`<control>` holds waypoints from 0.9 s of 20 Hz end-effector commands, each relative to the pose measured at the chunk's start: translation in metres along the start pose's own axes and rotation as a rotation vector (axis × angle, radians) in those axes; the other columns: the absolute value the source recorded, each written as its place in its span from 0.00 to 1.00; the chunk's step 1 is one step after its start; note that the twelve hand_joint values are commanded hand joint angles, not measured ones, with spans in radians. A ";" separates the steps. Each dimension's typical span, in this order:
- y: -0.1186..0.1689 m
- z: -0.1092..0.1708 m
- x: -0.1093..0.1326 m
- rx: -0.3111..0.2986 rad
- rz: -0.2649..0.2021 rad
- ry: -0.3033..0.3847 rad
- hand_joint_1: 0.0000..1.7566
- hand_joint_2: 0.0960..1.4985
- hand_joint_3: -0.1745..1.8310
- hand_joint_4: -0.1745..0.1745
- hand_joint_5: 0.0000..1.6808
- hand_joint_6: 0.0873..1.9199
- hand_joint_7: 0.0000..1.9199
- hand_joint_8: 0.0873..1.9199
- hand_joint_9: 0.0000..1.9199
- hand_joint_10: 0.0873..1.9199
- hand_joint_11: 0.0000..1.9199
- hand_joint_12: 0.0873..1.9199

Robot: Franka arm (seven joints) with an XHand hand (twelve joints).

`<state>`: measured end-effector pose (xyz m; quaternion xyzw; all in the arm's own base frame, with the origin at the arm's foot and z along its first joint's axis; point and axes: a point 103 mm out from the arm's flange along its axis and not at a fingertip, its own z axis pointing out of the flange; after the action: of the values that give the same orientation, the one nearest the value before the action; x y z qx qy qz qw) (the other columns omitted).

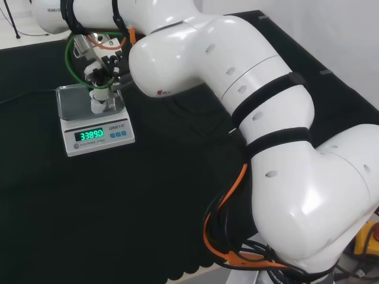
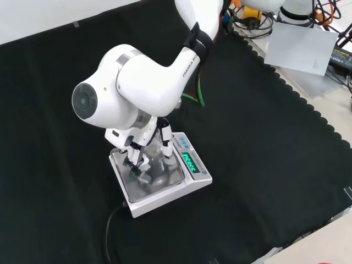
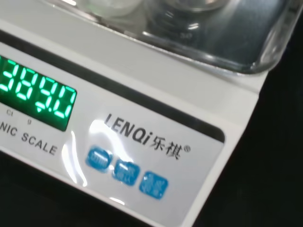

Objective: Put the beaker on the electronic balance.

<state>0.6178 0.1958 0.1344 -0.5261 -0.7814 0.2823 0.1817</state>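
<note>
Clear glass on steel is what I'm watching now: the beaker (image 2: 155, 159) stands on the pan (image 1: 74, 102) of the balance (image 2: 165, 190), and the green display (image 1: 89, 135) is lit with a reading, so I take it that weight is already on the pan. From the front view the hand (image 2: 137, 157) sits low over the pan with its fingers (image 2: 165, 144) curled round the beaker from both sides; in the head view I see the same, the hand (image 1: 99, 83) reaching down from under the big white link (image 1: 177, 59) to the beaker (image 1: 98, 103) near the pan's right edge. The wrist view looks across the balance's face, with the beaker's base (image 3: 189, 19) resting on the pan's surface.

I judge this to be the placing step, all but done: the beaker is down, only not let go. What I'd call for next is a slow spreading of the fingers, with no sideways drag, then a straight lift clear of the rim. The risk I see is a fingertip catching the glass and tipping it, or the hand leaning on the pan.
</note>
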 end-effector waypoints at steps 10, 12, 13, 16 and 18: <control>-0.040 -0.058 0.001 -0.048 -0.001 -0.079 0.38 0.50 0.02 0.65 0.00 0.00 0.00 0.00 0.00 0.00 0.00 0.64; -0.047 -0.064 0.001 -0.058 0.001 -0.094 0.37 0.50 0.03 0.66 0.00 0.00 0.00 0.00 0.00 0.00 0.00 0.62; -0.052 -0.068 -0.001 -0.061 0.002 -0.099 0.37 0.50 0.03 0.66 0.00 0.00 0.00 0.00 0.00 0.00 0.00 0.61; -0.063 -0.077 -0.004 -0.085 0.008 -0.093 0.36 0.50 0.03 0.62 0.00 0.00 0.00 0.00 0.01 0.00 0.00 0.62; -0.080 -0.091 -0.009 -0.128 0.023 -0.093 0.35 0.51 0.04 0.56 0.02 0.00 0.03 0.00 0.04 0.04 0.00 0.66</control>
<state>0.6257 0.2000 0.2112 -0.5214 -0.7978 0.2728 0.1315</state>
